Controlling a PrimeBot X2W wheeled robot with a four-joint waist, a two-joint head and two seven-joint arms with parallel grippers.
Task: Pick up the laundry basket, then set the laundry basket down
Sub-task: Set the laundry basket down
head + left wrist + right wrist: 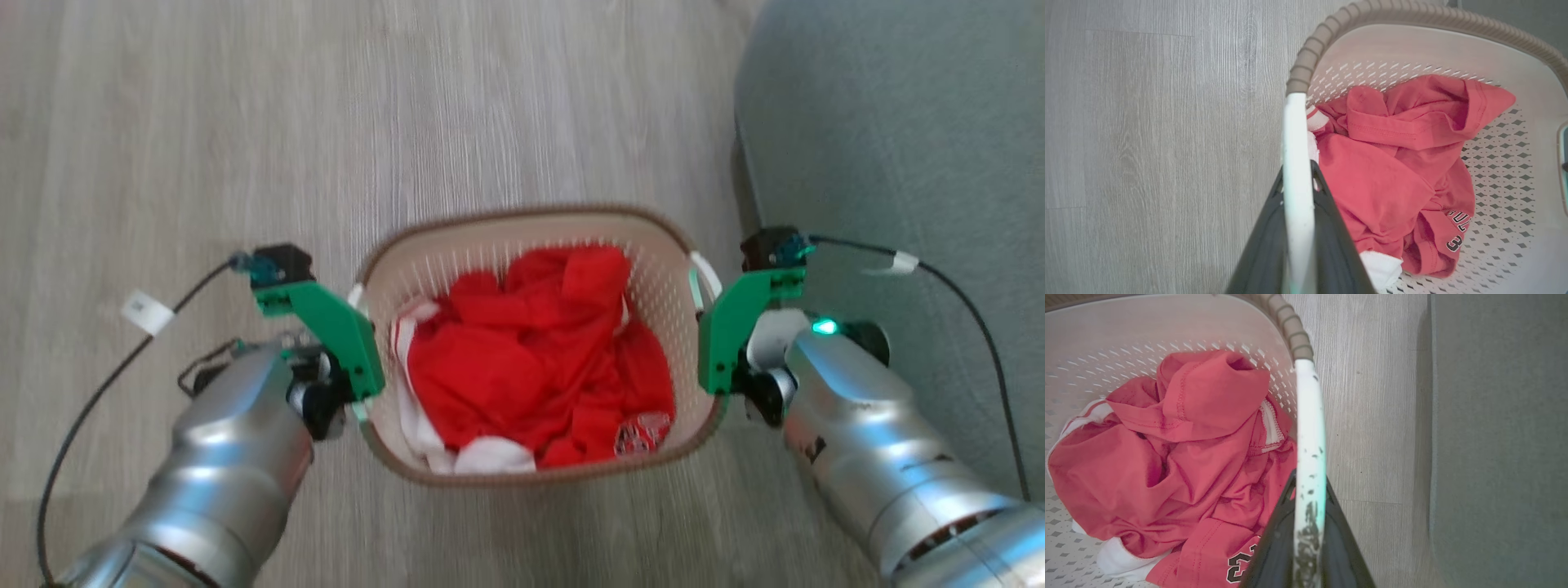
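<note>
Head view. Holds the laundry basket point(531, 224) between both arms, over the pale plank floor point(204, 122), at the floor's edge along a grey upholstered piece of furniture point(898, 122). Takes it from two sides at once: left tool point(357, 396) at the left handle point(356, 296), right tool point(709, 380) at the right handle point(707, 276). Probably done this way to balance the load, with the rim level and the crumpled red jersey point(531, 359) lying safe inside. Cannot tell from here whether the basket is lifted clear of the floor or resting on it.

Left wrist view. Shows the left tool's dark fingers point(1265, 245) clenched on the white bar of the left handle, one finger outside the basket and one inside, next to the cloth. Grips a little short of where the bar joins the brown woven-look rim point(1327, 32), so probably bears on the part made for carrying.

Right wrist view. Mirrors that: the right tool clamped across the right handle, pinching the white, dark-flecked bar. Leaves a strip of floor between the basket and the grey furniture, likely room enough for that arm to work.
</note>
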